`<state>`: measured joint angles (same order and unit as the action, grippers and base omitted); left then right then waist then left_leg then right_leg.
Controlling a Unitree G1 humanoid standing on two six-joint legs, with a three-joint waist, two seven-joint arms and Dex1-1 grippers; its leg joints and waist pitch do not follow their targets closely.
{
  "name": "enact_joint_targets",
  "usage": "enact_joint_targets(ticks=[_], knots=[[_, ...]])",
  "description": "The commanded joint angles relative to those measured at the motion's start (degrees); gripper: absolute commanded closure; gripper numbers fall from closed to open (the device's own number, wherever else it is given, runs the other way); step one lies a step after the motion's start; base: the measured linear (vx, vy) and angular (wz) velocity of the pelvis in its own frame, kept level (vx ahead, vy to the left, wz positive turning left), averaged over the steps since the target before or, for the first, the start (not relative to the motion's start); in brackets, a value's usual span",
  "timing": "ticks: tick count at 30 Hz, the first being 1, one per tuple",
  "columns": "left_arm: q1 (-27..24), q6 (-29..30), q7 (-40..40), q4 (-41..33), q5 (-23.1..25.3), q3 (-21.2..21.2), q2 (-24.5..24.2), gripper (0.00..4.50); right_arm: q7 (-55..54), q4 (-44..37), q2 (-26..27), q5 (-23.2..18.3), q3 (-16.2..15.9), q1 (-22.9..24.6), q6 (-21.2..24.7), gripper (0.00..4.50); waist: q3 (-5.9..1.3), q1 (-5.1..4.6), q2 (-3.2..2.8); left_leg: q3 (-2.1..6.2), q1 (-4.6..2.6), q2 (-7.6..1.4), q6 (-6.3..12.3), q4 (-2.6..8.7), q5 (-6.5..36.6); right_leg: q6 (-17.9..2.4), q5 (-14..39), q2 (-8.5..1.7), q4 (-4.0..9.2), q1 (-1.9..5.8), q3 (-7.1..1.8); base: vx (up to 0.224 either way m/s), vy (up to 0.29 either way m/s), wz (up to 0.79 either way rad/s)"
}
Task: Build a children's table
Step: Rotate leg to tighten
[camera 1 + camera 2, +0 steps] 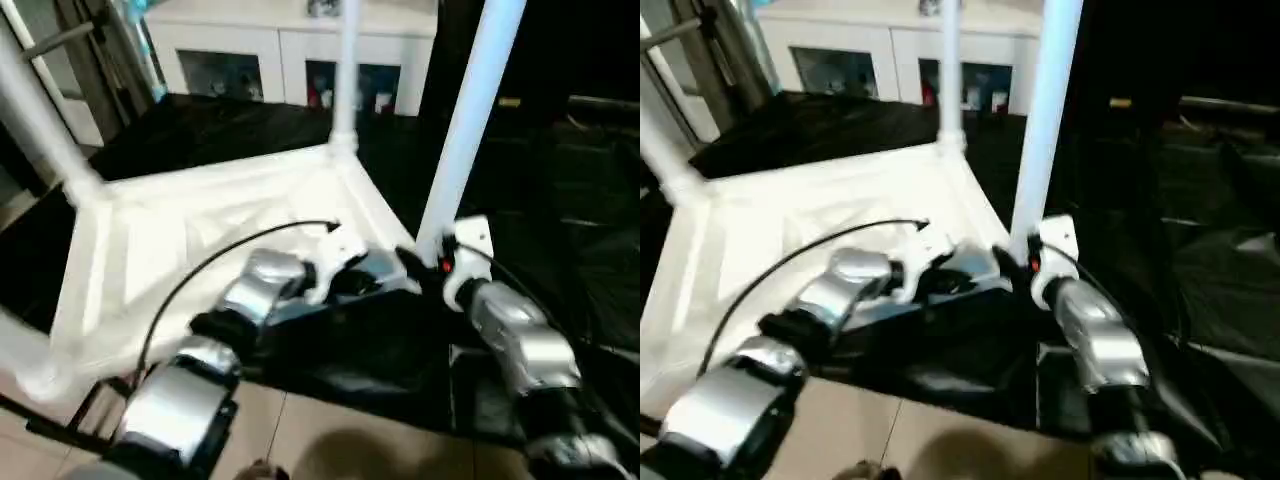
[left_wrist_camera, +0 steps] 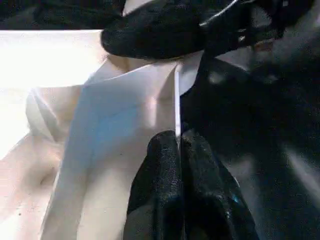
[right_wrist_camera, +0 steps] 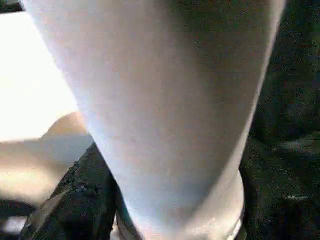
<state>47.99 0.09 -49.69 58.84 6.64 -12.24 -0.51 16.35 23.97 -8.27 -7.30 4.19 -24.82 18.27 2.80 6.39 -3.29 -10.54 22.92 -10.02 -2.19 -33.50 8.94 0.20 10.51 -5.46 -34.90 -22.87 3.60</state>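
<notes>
Silver forearms reach forward to the near corner of the upturned table top (image 1: pixel 180 240), which lies ribbed side up on a black sheet (image 1: pixel 380 350) on the floor. Four legs stand in its sockets. At the near-right leg (image 1: pixel 465 120), the right end effector (image 1: pixel 432 262) clamps around its base. Just beside it, the left end effector (image 2: pixel 179 165) is pressed together at the top's rim. Behind stands a white cabinet (image 1: pixel 290 50).

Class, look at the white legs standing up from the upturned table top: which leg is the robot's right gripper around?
The near-right corner leg: the right gripper brackets its base. The far leg and left legs stand untouched.
</notes>
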Motion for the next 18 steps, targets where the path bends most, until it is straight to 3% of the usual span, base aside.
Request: enact_joint_targets(ticks=[1,3,5,11,13,14,17,18], knots=[[2.7,-1.3,1.1,-1.8,-1.6,0.7,3.3,4.5,-2.7,4.8,2.1,0.7,-1.5,0.8,2.3,1.78,-3.86,-0.05,0.93,1.41,-1.42,-2.67,0.35,4.27,16.4,-10.8,14.3,-3.86,5.16,2.15,-2.22,0.0,0.0,0.0],[2.8,-1.5,1.1,-2.0,-1.9,0.6,4.2,4.5,-1.5,5.3,2.4,1.6,-3.0,-0.2,1.1,1.78,-4.0,0.09,0.84,1.3,-1.26,-2.71,1.87,4.02,14.2,-11.4,10.9,-3.75,4.86,2.37,-2.18,0.0,0.0,0.0],[3.1,-2.3,1.0,-1.2,-1.7,0.6,4.7,4.5,0.3,5.8,3.1,1.3,-3.1,-0.6,0.0,1.22,-4.02,0.07,0.84,1.28,-1.16,-2.69,2.64,3.97,13.4,-11.8,9.5,-3.73,4.7,2.52,-2.1,0.0,0.0,0.0],[1.9,-5.0,-4.0,-1.5,-1.7,-0.8,3.6,4.5,5.7,3.9,2.3,0.3,-4.9,-0.1,-1.8,0.66,-3.9,0.11,0.98,1.29,-1.3,-2.82,2.81,4.09,14.9,-11.7,12.1,-3.82,4.93,2.57,-2.15,0.0,0.0,0.0],[1.2,-5.4,-6.4,-2.4,-2.0,-1.3,2.6,4.5,9.8,2.0,0.6,-0.2,-6.2,0.9,-2.1,0.66,-3.99,0.3,0.92,1.32,-1.18,-2.9,3.41,3.99,13.7,-11.7,10.1,-3.79,4.73,2.74,-2.15,0.0,0.0,0.0],[0.1,-6.0,-10.1,-3.8,-2.5,-1.8,1.2,4.5,17.0,-2.0,-2.7,-1.3,-8.4,3.0,-2.5,0.66,-4.01,0.32,0.97,1.33,-1.07,-2.94,3.95,3.91,12.9,-12.1,8.2,-3.78,4.54,2.87,-2.13,0.0,0.0,0.0],[-0.7,-6.8,-12.9,-4.6,-2.9,-2.2,0.2,4.5,21.7,-4.6,-4.9,-2.3,-9.1,4.4,-2.3,0.66,-4.06,0.54,1.03,1.18,-0.85,-2.99,5.65,3.6,11.5,-13.1,5.1,-3.71,4.16,3.03,-2.03,0.0,0.0,0.0],[-1.2,-7.4,-15.1,-5.3,-3.0,-2.5,-0.7,4.5,24.8,-6.2,-6.6,-3.2,-9.2,5.4,-2.2,0.66,-3.96,0.7,0.98,1.08,-1.11,-3.06,5.85,3.61,12.2,-13.5,6.5,-3.78,4.42,2.78,-2.02,0.0,0.0,0.0]])
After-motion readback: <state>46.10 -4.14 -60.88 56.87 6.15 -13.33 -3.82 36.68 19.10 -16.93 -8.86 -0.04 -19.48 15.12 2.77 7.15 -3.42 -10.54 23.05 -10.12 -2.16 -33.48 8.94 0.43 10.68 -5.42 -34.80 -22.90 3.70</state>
